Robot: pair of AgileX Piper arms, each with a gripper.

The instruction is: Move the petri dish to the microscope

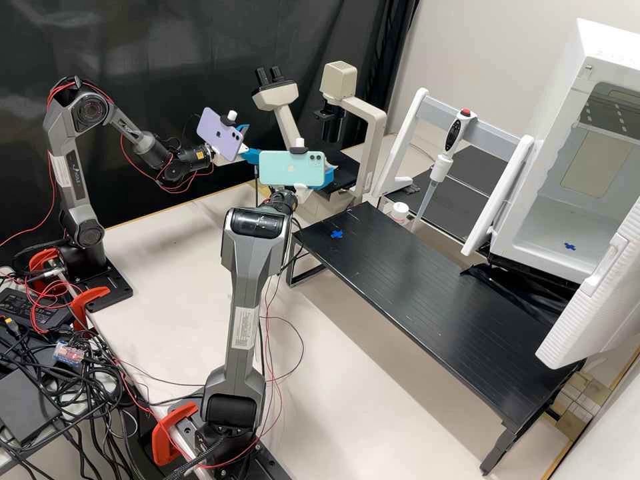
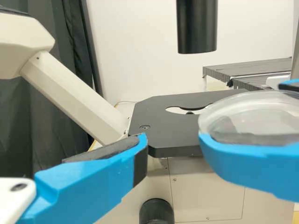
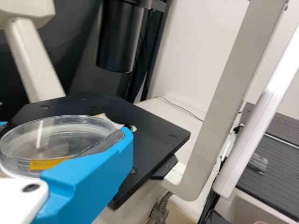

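Has hold of the petri dish (image 2: pixel 257 109) with the right claw (image 3: pixel 65 129): blue fingers closed on opposite sides of the round rim, gap about as wide as the dish. Looks roughly level; being round, offers no long axis to turn. Lies directly between those fingertips, so plainly nearest the right arm. Beside them, the left claw (image 1: pixel 251 142): wide open, nothing in its grasp. From there, in the high view's upper middle, lies toward the right of the frame and slightly lower, outside the open fingers.

Just past the right claw, the black stage (image 2: pixel 163 133), with its opening (image 2: pixel 180 111) somewhat farther in. Looks held above the stage's near edge; cannot tell whether touching. Overhead, the black tube (image 2: pixel 196 30) of the microscope (image 1: pixel 371 147).

Probably at the last of the carrying, well along. Next, likely calls for easing farther inward until centred over the opening, then lowering flat before any loosening. Could clip the stage edge or nudge the left claw; thin, slick plastic, likely to tip if released unevenly.

Farther out, on the pale desk (image 1: pixel 173 253): at centre right, a low black table (image 1: pixel 427 293); above it in the frame, a pipette (image 1: pixel 437 170); at upper right, a white cabinet (image 1: pixel 553 133), door open.
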